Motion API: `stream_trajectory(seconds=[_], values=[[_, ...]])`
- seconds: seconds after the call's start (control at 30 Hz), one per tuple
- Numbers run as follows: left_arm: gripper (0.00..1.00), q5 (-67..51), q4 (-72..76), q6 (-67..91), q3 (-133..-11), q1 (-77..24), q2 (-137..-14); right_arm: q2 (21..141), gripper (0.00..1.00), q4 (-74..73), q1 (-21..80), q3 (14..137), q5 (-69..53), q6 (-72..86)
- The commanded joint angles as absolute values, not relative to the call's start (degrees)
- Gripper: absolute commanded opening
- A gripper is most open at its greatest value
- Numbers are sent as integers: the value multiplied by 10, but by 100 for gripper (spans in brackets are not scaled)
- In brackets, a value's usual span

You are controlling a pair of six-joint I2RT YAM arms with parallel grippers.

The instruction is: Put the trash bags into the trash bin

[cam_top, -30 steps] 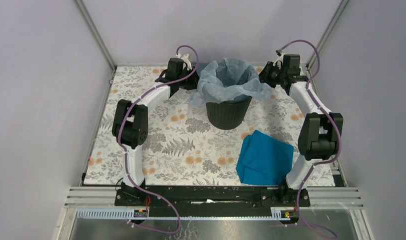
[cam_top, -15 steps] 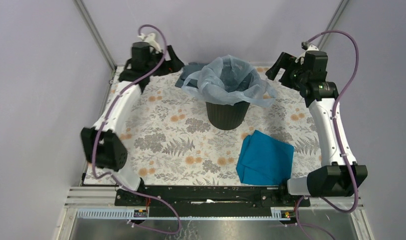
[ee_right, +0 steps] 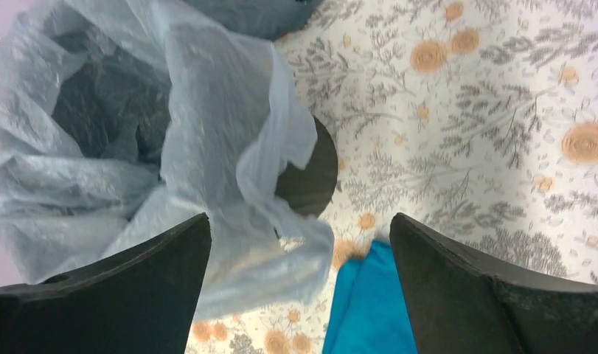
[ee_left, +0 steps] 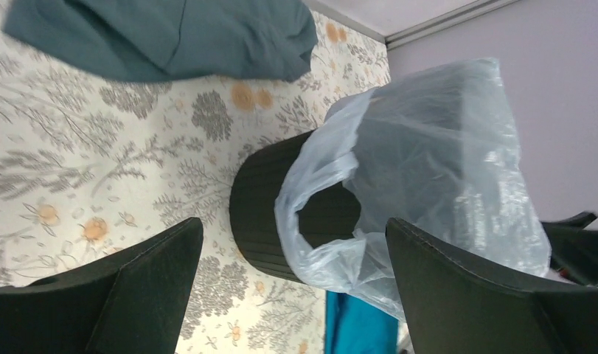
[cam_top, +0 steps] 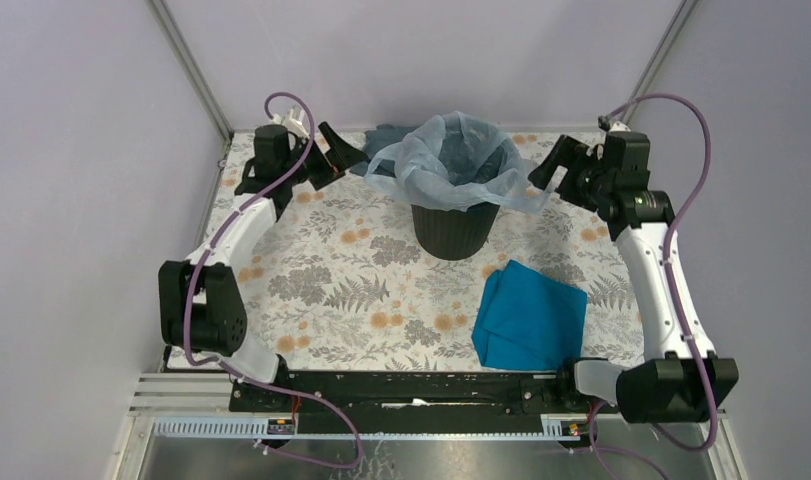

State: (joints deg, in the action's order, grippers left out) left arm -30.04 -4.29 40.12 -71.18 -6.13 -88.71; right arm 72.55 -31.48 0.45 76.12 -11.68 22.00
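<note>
The black trash bin [cam_top: 455, 228] stands upright at the back middle of the flowered table. The pale blue trash bag [cam_top: 454, 160] lines it, its edges folded out over the rim and its handle loops hanging down both sides. My left gripper [cam_top: 333, 163] hovers open to the left of the bin, apart from the bag. On the other side my right gripper [cam_top: 555, 170] is open too, close to the hanging bag edge. The left wrist view shows the bin [ee_left: 262, 206] and bag [ee_left: 443, 147] beyond the empty gripper [ee_left: 292, 223]. In the right wrist view, bag [ee_right: 96, 147] and bin [ee_right: 310, 177] lie beyond the empty gripper [ee_right: 300, 217].
A bright teal cloth [cam_top: 530, 315] lies folded on the table in front of the bin, to its right. A dull grey-blue cloth [cam_top: 383, 136] lies behind the bin on the left. Frame posts and lilac walls close in the table.
Both grippers were at the bin's rim a second ago. They have opened, let the bag go and swung outward, away from the bin. The bag stays draped over the rim.
</note>
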Motion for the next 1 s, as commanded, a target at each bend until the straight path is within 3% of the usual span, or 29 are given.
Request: stream_trajectory(seconds=[0.0, 0.17, 0.27, 0.37, 0.4, 0.53, 0.63, 0.77, 0.97], values=[[98, -369, 133, 529, -658, -56, -903, 664, 95, -290, 4, 704, -134, 241], [87, -372, 209, 573, -629, -67, -956, 652, 84, -224, 4, 645, -149, 255], [65, -373, 227, 576, -635, -85, -986, 662, 69, -184, 4, 625, -170, 268], [52, -360, 221, 556, -628, -108, -999, 666, 47, -164, 4, 601, -188, 272], [48, -350, 218, 548, -620, -113, -1001, 665, 43, -157, 3, 589, -194, 271], [17, -334, 247, 548, -582, -128, -1033, 661, 27, -119, 4, 533, -203, 273], [0, -313, 282, 558, -545, -137, -1044, 671, 17, -80, 4, 496, -199, 272], [0, -285, 285, 546, -503, -146, -1034, 717, 6, -44, 4, 466, -199, 269], [0, -255, 271, 529, -446, -180, -1020, 795, 1, 36, 4, 449, -218, 288]])
